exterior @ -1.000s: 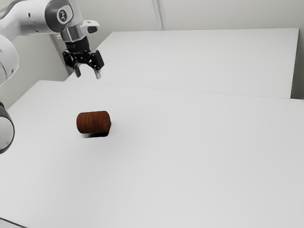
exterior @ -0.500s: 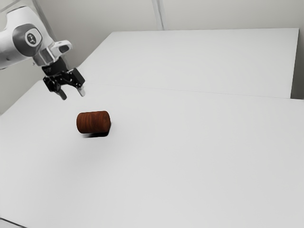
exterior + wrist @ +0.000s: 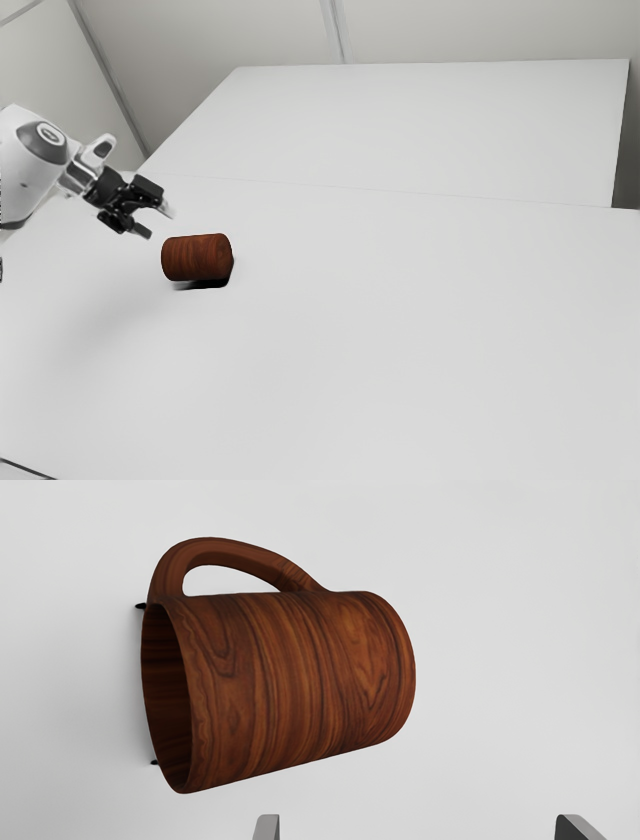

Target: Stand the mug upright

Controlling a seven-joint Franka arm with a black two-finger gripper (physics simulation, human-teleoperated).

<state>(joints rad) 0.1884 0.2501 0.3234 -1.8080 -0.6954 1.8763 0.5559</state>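
In the exterior view the gripper (image 3: 158, 222) is tilted over the table, just to the exterior view's left of the brown wooden mug (image 3: 197, 258) and a little higher in the picture. The mug lies on its side. The wrist view has the mug (image 3: 300, 670) with its dark open mouth and a curved handle on the side away from the fingers. Both fingertips of the gripper (image 3: 417, 826) stand wide apart, with nothing held between them.
The white table (image 3: 400, 350) holds the mug near the arm's side. Behind it rises a pale flat surface (image 3: 430, 130), and a dark thin line crosses the exterior view's lower left corner.
My hand has come down and toward the exterior view's left, tilting so that the fingers point more toward the exterior view's right. The mug has not moved.
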